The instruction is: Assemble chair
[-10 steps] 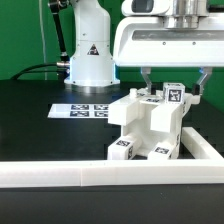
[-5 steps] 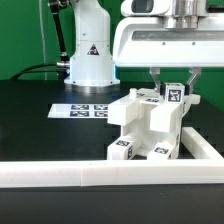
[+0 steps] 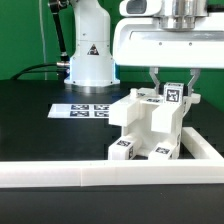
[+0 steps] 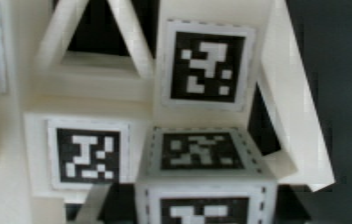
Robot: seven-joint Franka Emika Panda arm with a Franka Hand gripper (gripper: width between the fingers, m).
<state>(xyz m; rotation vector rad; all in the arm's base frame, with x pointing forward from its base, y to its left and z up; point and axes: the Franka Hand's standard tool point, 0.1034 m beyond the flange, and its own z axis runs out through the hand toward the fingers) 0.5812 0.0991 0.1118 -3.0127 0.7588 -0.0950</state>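
Observation:
The chair [image 3: 148, 125] is a partly built stack of chunky white tagged pieces, standing on the black table against the white rail. My gripper [image 3: 174, 86] hangs straight down over its top and is shut on an upright tagged post [image 3: 175, 94] at the chair's upper right in the exterior view. One finger [image 3: 156, 80] presses each side of that post. In the wrist view the post's tagged end [image 4: 208, 208] fills the space between the jaws of the gripper [image 4: 208, 200], with more tagged chair faces [image 4: 208, 65] beyond it.
A long plain white rail [image 3: 95, 176] runs along the front and turns back along the exterior view's right [image 3: 206, 146]. The marker board [image 3: 84, 110] lies flat behind the chair. The arm's white base [image 3: 88, 55] stands at the back.
The jaws stood apart around the tagged post a second ago and have since closed on it. The chair and the arm's height look unchanged.

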